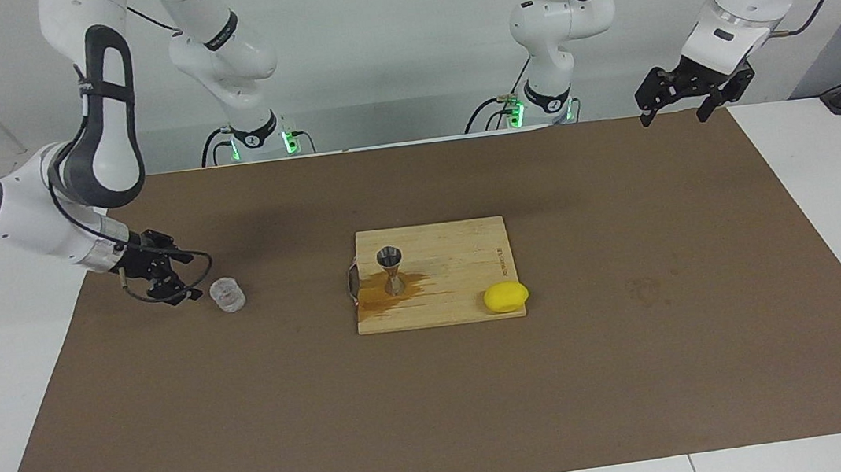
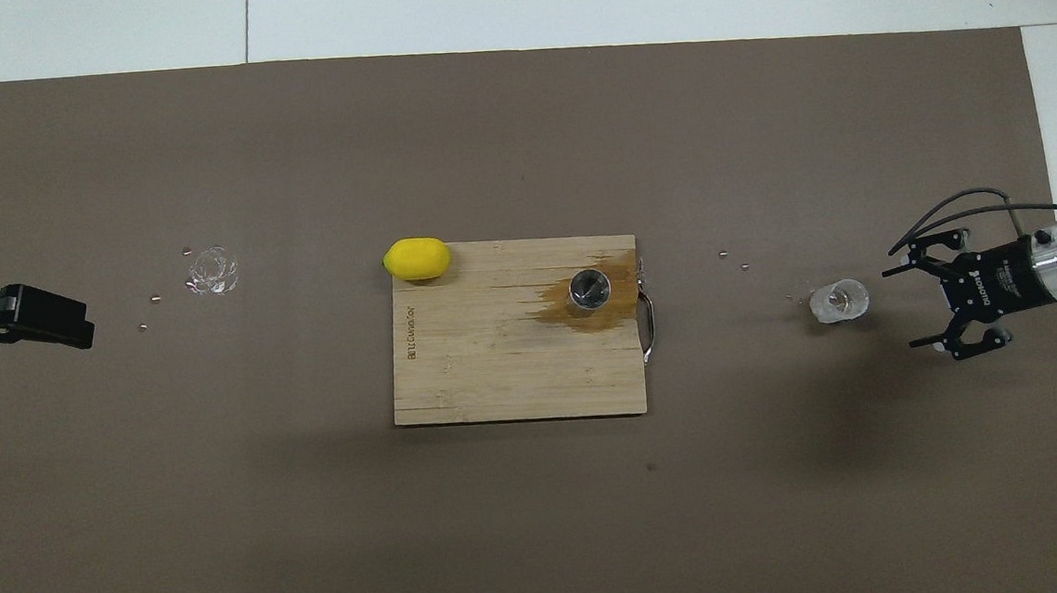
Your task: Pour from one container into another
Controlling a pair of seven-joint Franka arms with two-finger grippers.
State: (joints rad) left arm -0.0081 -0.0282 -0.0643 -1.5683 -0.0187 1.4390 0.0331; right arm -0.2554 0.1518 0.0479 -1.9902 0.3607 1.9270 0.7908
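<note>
The clear textured glass tumbler (image 1: 228, 295) (image 2: 840, 301) sits on the brown mat toward the right arm's end of the table. My right gripper (image 1: 188, 277) (image 2: 903, 307) is low beside it, open, with a small gap between fingers and glass. The silver hourglass jigger (image 1: 391, 269) (image 2: 590, 288) stands upright on the wooden cutting board (image 1: 457, 279) (image 2: 497, 373), in a brown wet stain. My left gripper (image 1: 679, 107) (image 2: 65, 324) is open and empty, raised over the mat's edge at the left arm's end, where the arm waits.
A yellow lemon (image 1: 506, 297) (image 2: 416, 259) lies at the board's corner farthest from the robots. A faint wet patch (image 1: 644, 291) (image 2: 210, 270) and small droplets mark the mat toward the left arm's end. The board has a metal handle (image 2: 649, 321).
</note>
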